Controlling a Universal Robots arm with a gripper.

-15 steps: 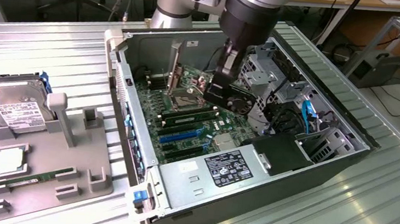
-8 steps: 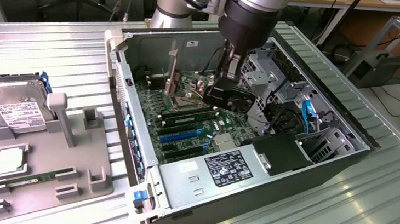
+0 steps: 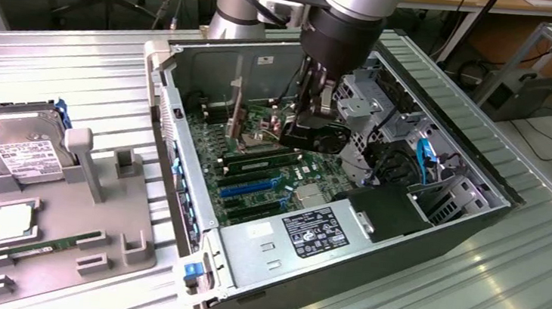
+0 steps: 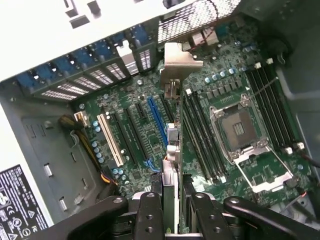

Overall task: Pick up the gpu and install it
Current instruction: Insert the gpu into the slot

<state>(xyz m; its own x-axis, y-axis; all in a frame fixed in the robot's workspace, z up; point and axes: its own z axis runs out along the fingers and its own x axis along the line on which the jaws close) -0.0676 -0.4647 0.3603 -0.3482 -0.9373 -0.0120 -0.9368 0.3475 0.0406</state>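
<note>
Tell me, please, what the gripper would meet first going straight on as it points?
Probably the motherboard: the gpu in the gripper would land first, beside the blue slot, though depth is unclear.

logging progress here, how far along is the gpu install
Done: pickup, the gpu is clamped between the fingers. In hand: the gripper holds it edge-down inside the case, above the motherboard beside the blue slot. Left: seating looks unfinished, though I cannot tell how deep it sits.

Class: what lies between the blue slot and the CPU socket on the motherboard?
In the wrist view: the gpu, held edge-on in the gripper, and black memory slots.
</note>
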